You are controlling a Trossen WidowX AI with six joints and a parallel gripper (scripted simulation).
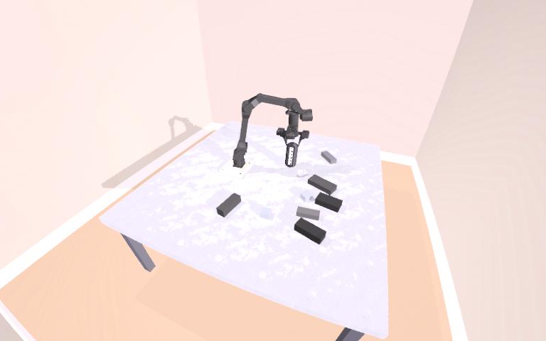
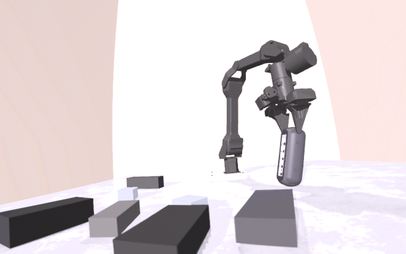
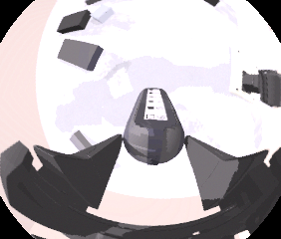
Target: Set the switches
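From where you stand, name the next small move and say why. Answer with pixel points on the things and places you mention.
Probably tilt the controller [image 1: 291, 155] [image 2: 293, 157] [image 3: 153, 139] so its white label [image 1: 291, 155] [image 2: 282, 155] [image 3: 154, 106] faces the wrist camera more squarely: it hangs nearly upright in the gripper [image 1: 292, 144] [image 2: 292, 130] [image 3: 154, 138], and that view shows the label's squares steeply foreshortened.

The end effector [image 3: 154, 138] grips the dark controller unit [image 3: 153, 141], its white label [image 3: 155, 106] showing.

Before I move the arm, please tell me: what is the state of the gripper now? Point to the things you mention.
Gripper [image 1: 291, 144] [image 2: 291, 130] [image 3: 154, 138]: jaws closed on one end of the dark grey controller unit [image 1: 288, 162] [image 2: 295, 157] [image 3: 152, 141], which hangs nearly upright.
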